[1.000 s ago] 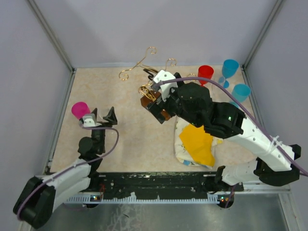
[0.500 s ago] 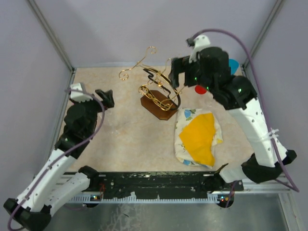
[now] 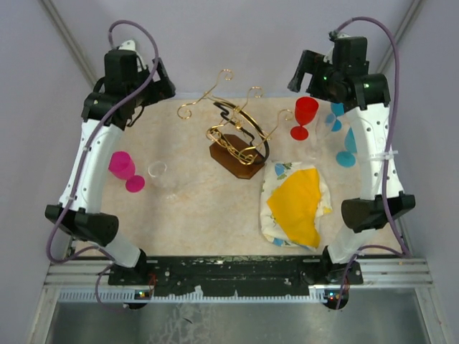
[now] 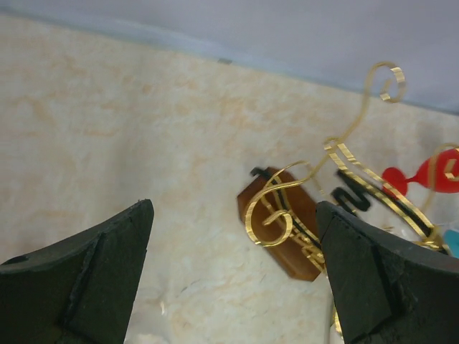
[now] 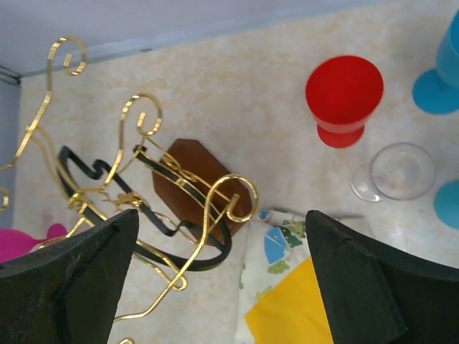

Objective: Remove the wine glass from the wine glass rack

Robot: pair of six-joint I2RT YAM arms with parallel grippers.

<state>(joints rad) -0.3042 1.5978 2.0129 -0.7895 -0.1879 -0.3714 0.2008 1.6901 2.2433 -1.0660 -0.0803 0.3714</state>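
Note:
The wine glass rack (image 3: 235, 143), gold wire with curled hooks on a dark brown base, stands mid-table; I also see the rack (image 4: 285, 240) under the left wrist and the rack (image 5: 188, 178) under the right wrist. No glass hangs on its hooks in these views. A clear wine glass (image 3: 159, 172) stands left of the rack beside a pink glass (image 3: 122, 166). Another clear glass (image 5: 398, 170) stands right of it. My left gripper (image 3: 159, 82) (image 4: 234, 206) is open, high at the back left. High at the back right, my right gripper (image 3: 305, 75) (image 5: 221, 213) is open too. Both hold nothing.
A red glass (image 3: 305, 113) (image 5: 344, 89) and two blue glasses (image 3: 349, 143) (image 5: 441, 72) stand at the back right. A yellow and patterned cloth (image 3: 294, 204) (image 5: 308, 301) lies in front of the rack's right side. Walls close the table at the back and sides.
The left arm has risen from low over the table to high at the back left corner; the right arm has moved across to the back right corner. The left gripper has left the pink glass; the right arm no longer covers the rack.

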